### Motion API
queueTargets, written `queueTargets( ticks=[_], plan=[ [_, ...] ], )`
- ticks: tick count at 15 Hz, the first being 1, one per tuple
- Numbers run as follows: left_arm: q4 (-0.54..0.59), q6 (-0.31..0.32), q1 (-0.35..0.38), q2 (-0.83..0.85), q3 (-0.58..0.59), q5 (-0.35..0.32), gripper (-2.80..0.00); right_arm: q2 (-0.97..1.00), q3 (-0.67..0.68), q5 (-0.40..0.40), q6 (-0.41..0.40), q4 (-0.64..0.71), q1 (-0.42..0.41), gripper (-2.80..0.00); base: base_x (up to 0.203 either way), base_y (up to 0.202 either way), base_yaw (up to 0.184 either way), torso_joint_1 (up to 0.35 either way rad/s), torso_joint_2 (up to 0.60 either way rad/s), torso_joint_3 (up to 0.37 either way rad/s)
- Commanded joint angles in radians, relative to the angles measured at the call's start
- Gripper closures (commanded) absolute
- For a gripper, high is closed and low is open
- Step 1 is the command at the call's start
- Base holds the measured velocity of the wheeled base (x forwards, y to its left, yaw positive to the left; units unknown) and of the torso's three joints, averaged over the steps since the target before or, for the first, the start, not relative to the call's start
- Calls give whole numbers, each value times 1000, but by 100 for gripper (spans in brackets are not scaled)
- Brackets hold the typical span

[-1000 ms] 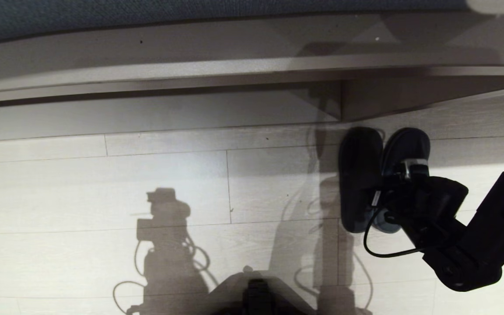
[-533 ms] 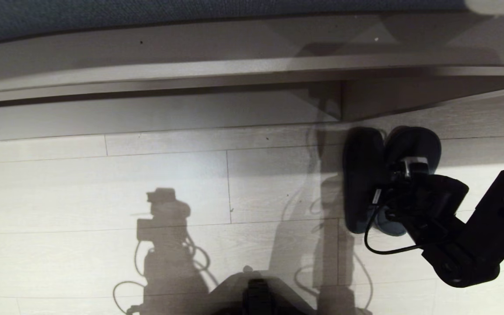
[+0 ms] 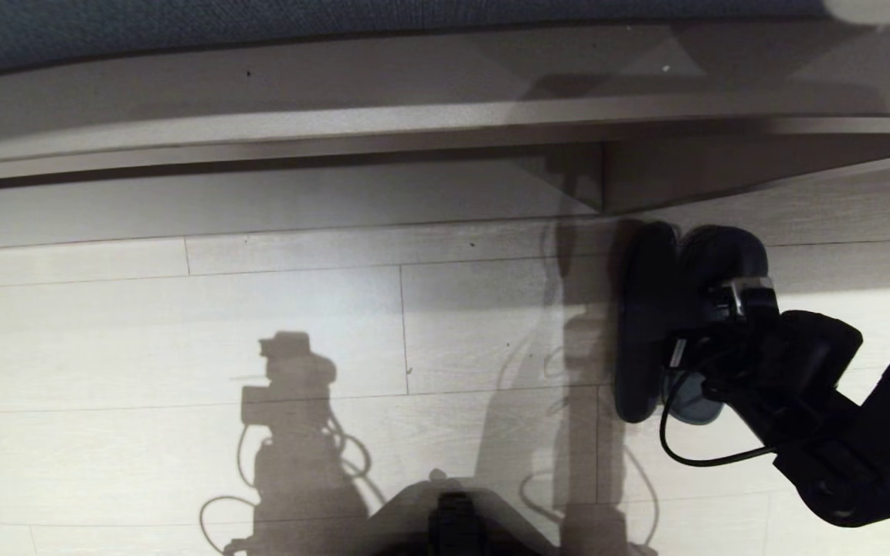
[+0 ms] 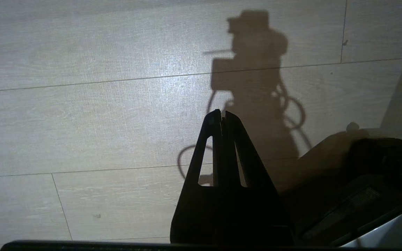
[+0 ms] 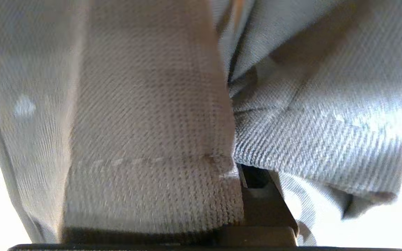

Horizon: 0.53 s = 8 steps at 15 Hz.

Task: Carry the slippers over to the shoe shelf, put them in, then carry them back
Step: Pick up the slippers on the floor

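Barely off the pale plank floor (image 3: 298, 324), just in front of the shoe shelf (image 3: 275, 202) and by its vertical divider, the slippers (image 3: 646, 324) hang pressed side by side — the right end effector (image 3: 711, 309) is clamped on their inner edges, woven fabric filling its wrist view. The left end effector (image 4: 222, 120) hangs above bare floor — fingers together, holding nothing.
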Motion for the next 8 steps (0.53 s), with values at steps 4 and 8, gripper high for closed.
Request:
queueTargets(
  ticks=[4, 8],
  plan=[
    [0, 0, -1, -1, 8, 0, 0, -190, 96, 2, -35, -10, 57, 0, 0, 0, 0, 0, 0, 0],
    [-2, -6, -1, -1, 8, 0, 0, -250, 150, -3, -51, -10, 68, 0, 0, 0, 0, 0, 0, 0]
  ],
)
